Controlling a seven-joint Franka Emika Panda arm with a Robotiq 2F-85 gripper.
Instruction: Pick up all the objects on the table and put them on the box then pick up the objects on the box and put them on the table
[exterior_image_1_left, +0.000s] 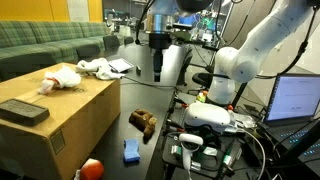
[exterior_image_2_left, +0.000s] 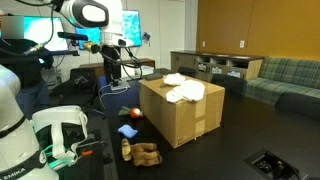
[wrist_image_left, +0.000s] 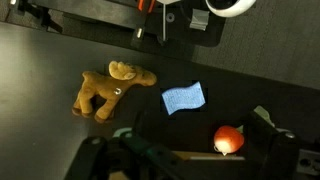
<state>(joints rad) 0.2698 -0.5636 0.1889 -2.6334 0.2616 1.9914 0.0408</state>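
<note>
Holds the end effector (exterior_image_1_left: 157, 70) wide open and empty, high above the worktop (exterior_image_2_left: 240, 135), probably to survey before choosing a pick. Looks down in the wrist view on a blue pad (wrist_image_left: 183, 98), a brown plush toy (wrist_image_left: 110, 88) at its 9 o'clock and an orange ball (wrist_image_left: 229, 138) at its 4 o'clock, all apart and easy to reach. Finds the box (exterior_image_1_left: 70, 125) at 8 o'clock in an exterior view, carrying white cloths (exterior_image_1_left: 65, 78) and a black block (exterior_image_1_left: 22, 110), seemingly awaiting the trip down
</note>
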